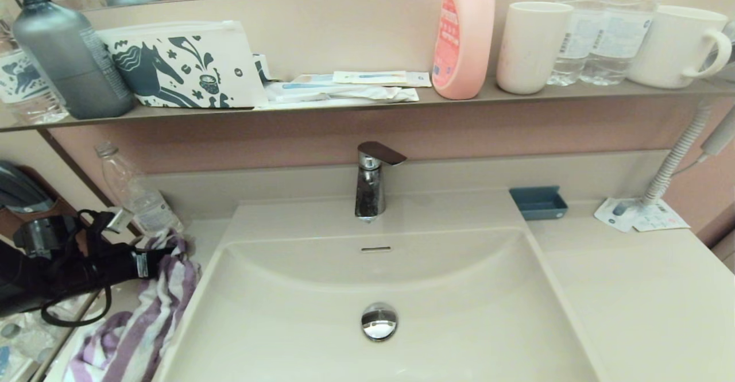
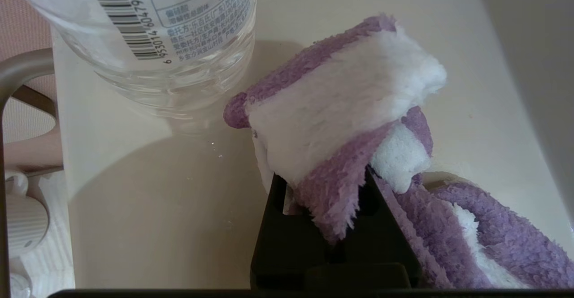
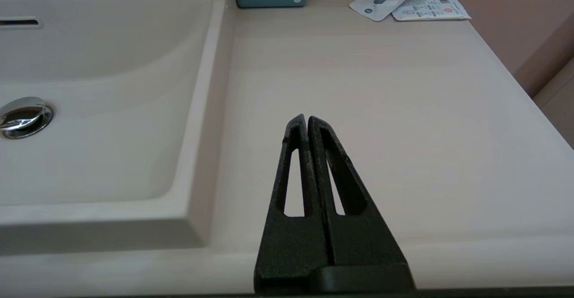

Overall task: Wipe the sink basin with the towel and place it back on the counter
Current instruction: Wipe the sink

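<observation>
Terry cloth, purple and white stripes — the towel (image 1: 150, 307) lies bunched on the left strip of the table (image 1: 643, 290), just beside the left rim of the sink basin (image 1: 459, 290), its lower part trailing toward the front edge. Left pincer (image 1: 166, 251) reaches in from the far left, level with the table top, jaws clamped tight on an upper fold of the towel; the left wrist view shows that fold (image 2: 341, 110) standing up out of the black fingers (image 2: 273, 226), the rest of the cloth falling away to one side. Clear plastic water bottle (image 1: 135, 192) stands just behind the pincer, close to the towel; whether they touch I cannot tell.

Centre: basin is glossy beige, round chrome drain plug (image 1: 379, 320) in the bottom, small overflow slot (image 1: 376, 249) in the back wall, chrome faucet (image 1: 370, 181) above it.

Shelf (image 1: 373, 103) above carries a grey bottle (image 1: 69, 54), a white pouch with dark blue horse shapes (image 1: 181, 66), flat sachets, a pink bottle (image 1: 464, 31), a white cup (image 1: 531, 46) and a white mug (image 1: 677, 46).

Right: small blue tray (image 1: 538, 203) at the basin's back right corner, paper packets (image 1: 640, 216) farther along. Right pincer (image 3: 307, 123) — seen in its wrist view only — sits above the bare right side of the table, fingers pressed together, holding nothing.
</observation>
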`<state>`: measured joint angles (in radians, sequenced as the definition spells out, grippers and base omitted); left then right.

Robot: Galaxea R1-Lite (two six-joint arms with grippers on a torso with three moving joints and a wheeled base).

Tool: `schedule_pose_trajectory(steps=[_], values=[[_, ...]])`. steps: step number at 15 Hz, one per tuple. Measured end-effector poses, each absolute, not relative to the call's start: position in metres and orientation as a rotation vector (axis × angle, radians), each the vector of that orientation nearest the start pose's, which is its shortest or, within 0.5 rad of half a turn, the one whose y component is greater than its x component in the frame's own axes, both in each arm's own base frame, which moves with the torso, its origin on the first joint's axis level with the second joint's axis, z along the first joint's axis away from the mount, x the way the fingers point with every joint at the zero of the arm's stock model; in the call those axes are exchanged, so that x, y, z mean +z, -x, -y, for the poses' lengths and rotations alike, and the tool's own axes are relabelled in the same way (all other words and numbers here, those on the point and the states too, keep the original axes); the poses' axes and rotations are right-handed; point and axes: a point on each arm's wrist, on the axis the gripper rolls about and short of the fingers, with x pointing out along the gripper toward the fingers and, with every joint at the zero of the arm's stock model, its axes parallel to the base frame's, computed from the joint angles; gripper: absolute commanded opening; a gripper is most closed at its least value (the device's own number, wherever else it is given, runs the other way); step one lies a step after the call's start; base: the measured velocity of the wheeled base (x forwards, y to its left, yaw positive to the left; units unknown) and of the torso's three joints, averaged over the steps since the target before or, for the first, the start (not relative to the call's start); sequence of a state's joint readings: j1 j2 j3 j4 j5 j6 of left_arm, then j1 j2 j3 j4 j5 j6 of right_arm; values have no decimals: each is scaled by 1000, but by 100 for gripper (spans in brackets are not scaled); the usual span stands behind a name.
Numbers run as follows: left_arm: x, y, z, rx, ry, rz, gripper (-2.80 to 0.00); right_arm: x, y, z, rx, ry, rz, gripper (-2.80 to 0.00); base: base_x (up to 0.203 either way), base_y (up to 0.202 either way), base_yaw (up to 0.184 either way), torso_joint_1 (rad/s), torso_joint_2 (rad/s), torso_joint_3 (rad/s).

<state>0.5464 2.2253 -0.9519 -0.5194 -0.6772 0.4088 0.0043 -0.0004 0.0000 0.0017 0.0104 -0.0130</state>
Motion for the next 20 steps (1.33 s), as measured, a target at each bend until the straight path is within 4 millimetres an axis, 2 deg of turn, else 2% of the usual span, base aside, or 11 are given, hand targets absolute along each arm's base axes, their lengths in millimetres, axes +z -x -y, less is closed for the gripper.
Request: schedule_pose_trajectory(steps=[2,4,9,15,18,20], values=[[26,-326,-183,-241,47,-589,-280,75,23,0,15,13,-1,-280,0,0,0,0,0,0],[26,-314,-181,-219,66,-621,-280,75,23,0,15,13,-1,-280,0,0,0,0,0,0],[22,-265,-163,-136,114,-741,-280,75,23,0,15,13,-1,-280,0,0,0,0,0,0],[27,-214,-142,30,107,-850,-280,75,23,0,15,13,-1,-280,0,0,0,0,0,0],[34,-207,-138,61,136,-839,-280,75,23,0,15,13,-1,-280,0,0,0,0,0,0],[43,-210,-133,68,146,-816,-280,75,23,0,15,13,-1,-280,0,0,0,0,0,0]])
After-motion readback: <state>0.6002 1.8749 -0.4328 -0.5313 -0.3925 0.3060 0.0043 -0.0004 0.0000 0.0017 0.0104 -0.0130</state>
